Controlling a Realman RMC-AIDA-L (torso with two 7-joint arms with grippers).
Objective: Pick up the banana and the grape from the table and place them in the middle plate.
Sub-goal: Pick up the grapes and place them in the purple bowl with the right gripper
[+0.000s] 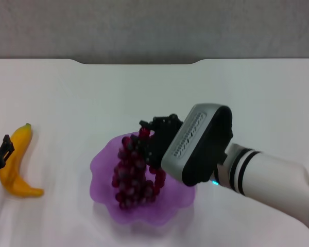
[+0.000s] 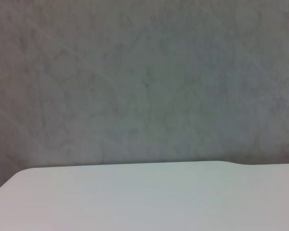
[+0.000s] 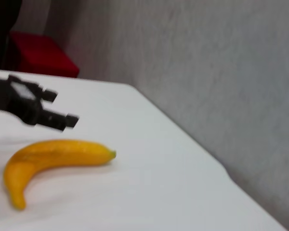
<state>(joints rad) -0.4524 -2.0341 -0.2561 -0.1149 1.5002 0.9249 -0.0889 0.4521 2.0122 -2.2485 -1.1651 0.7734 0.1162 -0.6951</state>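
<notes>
The grape, a long dark red-purple bunch, hangs from my right gripper above the purple scalloped middle plate near the middle of the white table. My right gripper is over the plate's far right side, right at the upper end of the bunch. The banana lies on the table at the far left, outside the plate; it also shows in the right wrist view. My left gripper is open and empty just beside and above the banana, its two fingers apart. The left wrist view shows only table and wall.
The table's notched far edge meets a grey wall. A red object stands beyond the table's left side. Bare tabletop lies between the banana and the plate.
</notes>
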